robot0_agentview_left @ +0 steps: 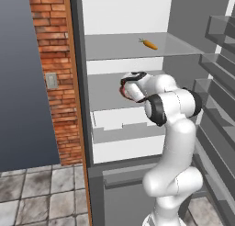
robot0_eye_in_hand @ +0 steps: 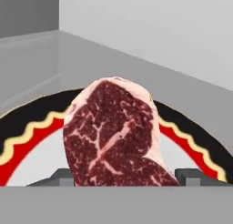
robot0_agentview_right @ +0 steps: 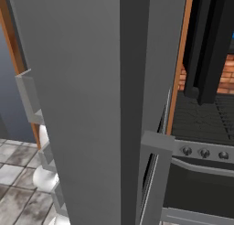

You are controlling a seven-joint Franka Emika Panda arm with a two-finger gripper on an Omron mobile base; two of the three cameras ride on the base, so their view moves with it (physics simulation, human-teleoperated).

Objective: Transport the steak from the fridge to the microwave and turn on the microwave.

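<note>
While the arm reaches into the open fridge at its middle shelf, the task looks to be at its first step: taking hold of the steak before any carrying to the microwave. In the hand view the steak lies on a plate with a black rim and a red, wavy-edged band, which sits on the grey shelf near the white back wall. The gripper has its jaws spread wide, one dark fingertip low at each side of the meat, with the steak's near edge between them; whether the tips touch the meat or the plate cannot be told, and nothing seems clamped yet. In the left base view the hand sits over the middle shelf, with a sliver of the red plate edge beside it, and an orange carrot lies on the shelf above, well apart. The next move likely calls for a small advance, closing on the slab and lifting it clear without dragging the plate.
</note>
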